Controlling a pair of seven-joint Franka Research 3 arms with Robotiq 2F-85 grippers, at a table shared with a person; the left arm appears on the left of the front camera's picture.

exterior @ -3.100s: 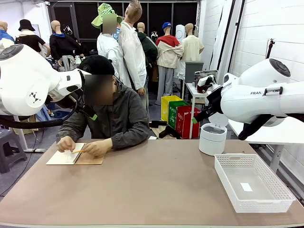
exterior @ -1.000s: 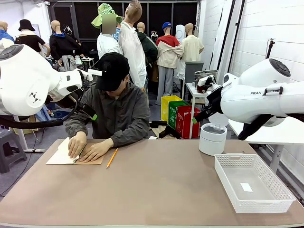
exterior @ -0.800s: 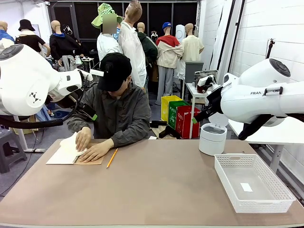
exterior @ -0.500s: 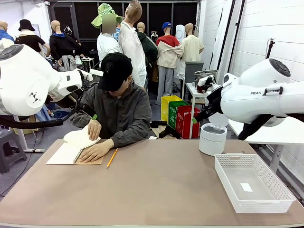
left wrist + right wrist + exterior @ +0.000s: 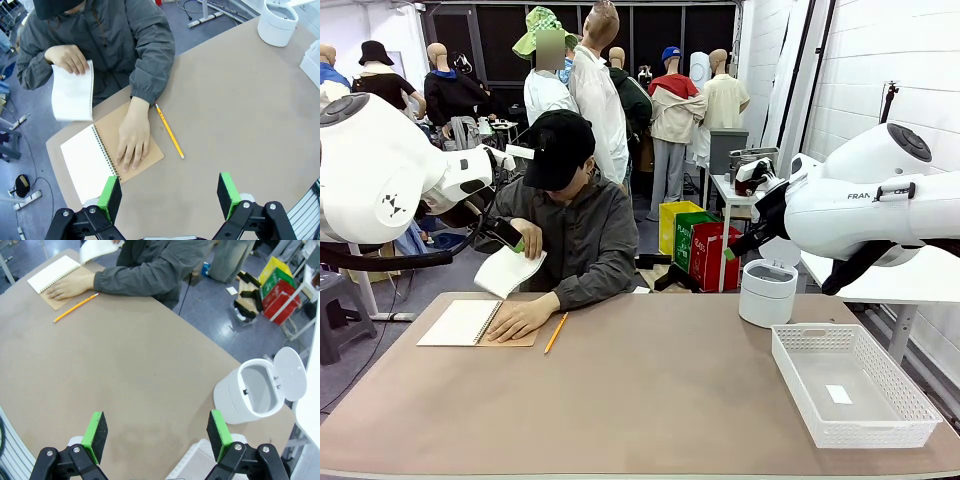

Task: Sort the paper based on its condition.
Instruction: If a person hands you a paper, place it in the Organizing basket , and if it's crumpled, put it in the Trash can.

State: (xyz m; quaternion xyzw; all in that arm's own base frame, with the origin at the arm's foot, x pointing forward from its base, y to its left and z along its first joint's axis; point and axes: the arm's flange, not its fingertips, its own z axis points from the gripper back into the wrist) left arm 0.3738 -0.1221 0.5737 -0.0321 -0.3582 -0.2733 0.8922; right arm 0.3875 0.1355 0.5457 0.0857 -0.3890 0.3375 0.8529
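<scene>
Paper: thin plain white sheet of paper, one long edge lined with small binding holes; it bows gently, no creases that I can see; lower part blurred in the left wrist view.
Paper, place: in the air over the table's far left corner, above the spiral-bound notepad with brown cardboard backing, apart from it.
Raised hand: the person's, closed on the sheet's upper end.
Flat hand: the person's, palm down, fingers spread on the brown backing.
Pencil: yellow pencil lies on the table just beside the flat hand, not touching it.
Left gripper: jaws spread wide, nothing between the green pads, above the table's left part.
Right gripper: jaws spread wide, nothing held, above bare brown tabletop.
Right side: round white bin with its lid up at the far right edge; white mesh basket at the near right corner, a small white slip on its floor.
Open room: the brown table lies bare across its middle and along the near edge.
</scene>
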